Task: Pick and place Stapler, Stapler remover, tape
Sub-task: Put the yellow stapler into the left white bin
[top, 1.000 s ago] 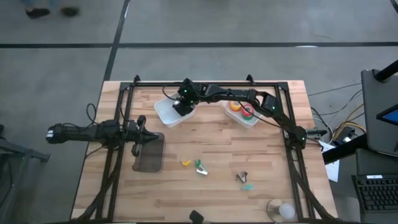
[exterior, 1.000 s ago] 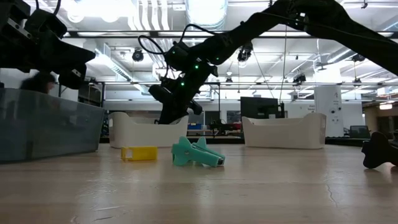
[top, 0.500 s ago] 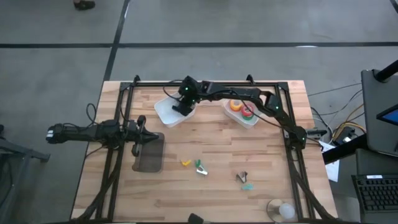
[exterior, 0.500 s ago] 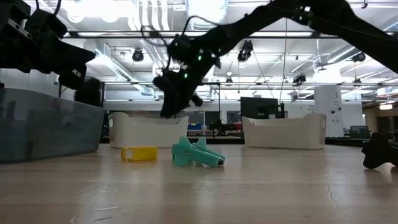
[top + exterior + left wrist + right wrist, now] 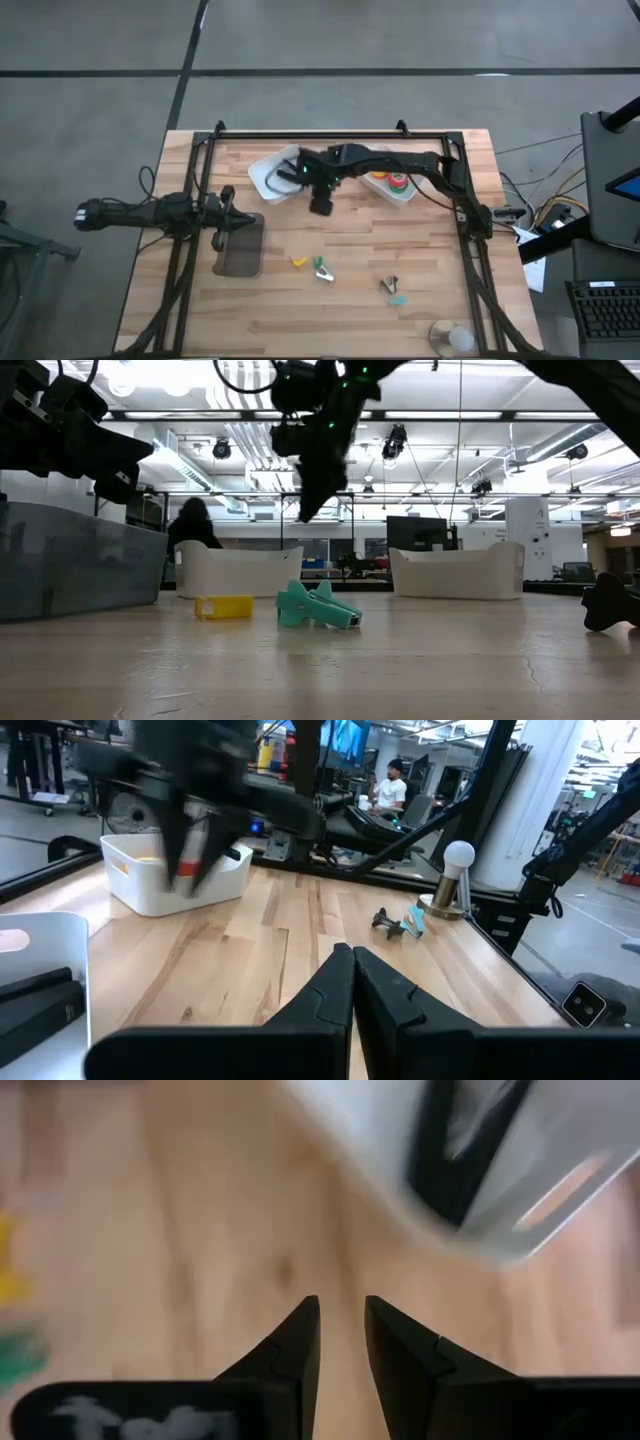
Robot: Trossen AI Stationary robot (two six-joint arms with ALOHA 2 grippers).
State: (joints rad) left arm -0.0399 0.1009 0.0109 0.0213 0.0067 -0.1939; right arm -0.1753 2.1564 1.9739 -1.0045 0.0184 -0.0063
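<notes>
Black wedge-shaped stapler (image 5: pixel 462 1150) lay binned; right gripper (image 5: pixel 321 204), fingers narrowly parted and empty, hovered; small claw-shaped staple removers (image 5: pixel 320 268) remained.

We see two trays at the table's (image 5: pixel 330 310) far edge: the left tray (image 5: pixel 262 180) holds the stapler (image 5: pixel 40 1005), the right tray (image 5: pixel 405 195) the tape (image 5: pixel 390 176). The right gripper (image 5: pixel 321 205) hangs between them, and the left gripper (image 5: pixel 232 222) waits at the left edge.

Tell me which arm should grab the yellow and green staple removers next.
Right. Its claw hangs empty and slightly open over mid-table, nearest the staple removers. The left claw sits shut at the table's left side, by the dark bin.
</notes>
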